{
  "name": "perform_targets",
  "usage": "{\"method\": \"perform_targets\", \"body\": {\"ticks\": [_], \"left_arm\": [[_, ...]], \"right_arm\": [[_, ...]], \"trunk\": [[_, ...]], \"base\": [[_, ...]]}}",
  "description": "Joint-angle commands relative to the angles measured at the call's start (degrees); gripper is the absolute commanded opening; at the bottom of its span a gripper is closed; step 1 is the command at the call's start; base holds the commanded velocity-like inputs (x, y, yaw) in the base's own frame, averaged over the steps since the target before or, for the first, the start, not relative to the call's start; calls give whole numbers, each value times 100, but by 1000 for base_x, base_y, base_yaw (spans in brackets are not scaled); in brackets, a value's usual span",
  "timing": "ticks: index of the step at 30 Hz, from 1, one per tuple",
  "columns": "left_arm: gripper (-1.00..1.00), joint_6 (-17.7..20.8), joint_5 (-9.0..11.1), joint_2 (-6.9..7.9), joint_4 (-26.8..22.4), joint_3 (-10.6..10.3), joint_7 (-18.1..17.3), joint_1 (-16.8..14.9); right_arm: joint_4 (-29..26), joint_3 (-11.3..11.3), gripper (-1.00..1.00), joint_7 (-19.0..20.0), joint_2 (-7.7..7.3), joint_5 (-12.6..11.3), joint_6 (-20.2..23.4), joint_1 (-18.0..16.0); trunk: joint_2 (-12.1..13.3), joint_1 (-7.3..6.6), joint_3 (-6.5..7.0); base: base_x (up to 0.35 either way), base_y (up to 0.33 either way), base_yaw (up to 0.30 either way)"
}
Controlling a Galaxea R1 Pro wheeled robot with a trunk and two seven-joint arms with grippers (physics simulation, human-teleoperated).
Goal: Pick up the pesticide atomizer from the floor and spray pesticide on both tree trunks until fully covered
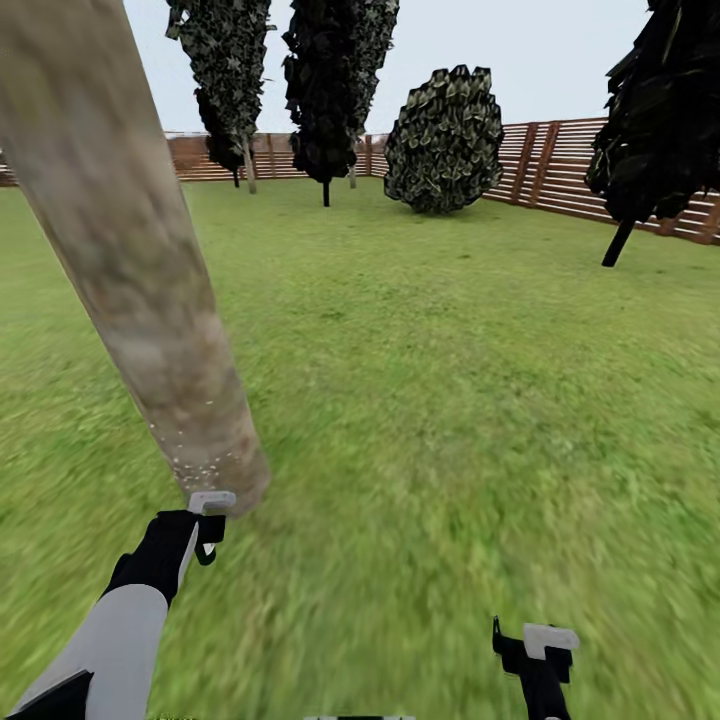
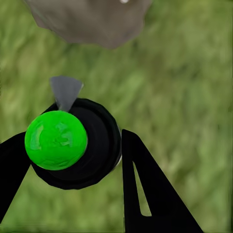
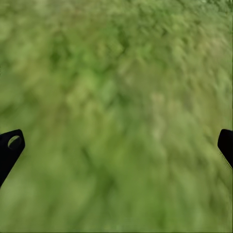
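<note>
One thick pale tree trunk point(image 1: 130, 270) rises from the lawn point(image 1: 450, 400), with three dark columnar trees point(image 1: 325, 80) and one rounded bush point(image 1: 445, 140) before one slatted fence point(image 1: 560, 165), two hands, left hand point(image 1: 205, 525) and right hand point(image 1: 535, 650), and one atomizer point(image 2: 73, 145).

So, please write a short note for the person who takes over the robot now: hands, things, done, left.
Left gripper: fingers shut on the atomizer, its nozzle aimed at the tree trunk.
Right gripper: open, nothing held, above the lawn.
Done: atomizer picked up; pale specks only near the trunk's base.
Left: cover the rest of this trunk, then the second tree.
</note>
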Motion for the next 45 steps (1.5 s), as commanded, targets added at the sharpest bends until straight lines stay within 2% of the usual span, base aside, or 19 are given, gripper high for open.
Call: {"method": "perform_targets", "body": {"ticks": [1, 15, 24, 27, 31, 34, 36, 39, 40, 41, 42, 44, 45], "left_arm": [[-100, 18, -60, -6, -10, 28, -52, -6], [-100, 25, -56, -6, -17, 28, -63, 2], [-100, 121, -51, -10, -105, 37, -78, -82], [-100, 482, -54, -237, -109, 26, -88, -426], [-100, 745, -57, -543, -108, -49, -85, -891], [-100, 929, -56, -633, -107, -138, -114, -1102], [-100, 978, -59, -584, -106, -191, -132, -1167], [-100, 1000, -60, -136, -108, -207, -175, -1140], [-100, 1002, -56, -59, -105, -209, -230, -1140], [-100, 1002, -52, -126, -92, -231, -246, -1162], [-100, 1002, -57, -328, -89, -307, -251, -1180], [-100, 1009, -55, -572, -104, -427, -254, -1229], [-100, 1015, -51, -561, -107, -426, -254, -1274]], "right_arm": [[5, -34, 100, -22, 3, 60, -12, -3], [5, -30, 100, -20, 9, 68, -8, -3], [5, -31, 100, -22, 10, 68, 6, -3], [5, -34, 100, -19, 10, 68, 6, -3], [5, -36, 100, -16, 10, 67, -1, -3], [5, -37, 100, -21, 10, 68, -3, -3], [5, -37, 100, -22, 4, 68, -3, -3], [5, -37, 100, -22, 2, 68, -3, -3], [5, -37, 100, -22, 1, 68, 1, -3], [5, -37, 100, -22, 1, 68, 3, -3], [5, -37, 100, -22, 1, 67, 4, -3], [5, -37, 100, -22, 1, 68, 6, -3], [5, -37, 100, -22, 1, 68, 6, -3]], "trunk": [[-2, 0, -5], [-2, 0, -5], [-2, 0, -5], [-2, 0, -5], [-2, 0, -5], [-2, 0, -5], [-2, 0, -5], [-2, 0, -5], [-2, 0, -5], [-2, 0, -5], [-2, 0, -5], [-2, 0, -5], [-2, 0, -5]], "base": [[115, -267, 275], [88, -266, 276], [-108, -47, 276], [-2, 0, 270], [0, 0, 99], [0, 0, 8], [0, 0, 1], [0, 0, 0], [0, 0, 0], [0, 0, 0], [0, 0, 0], [0, 0, 0], [0, 0, 0]]}}
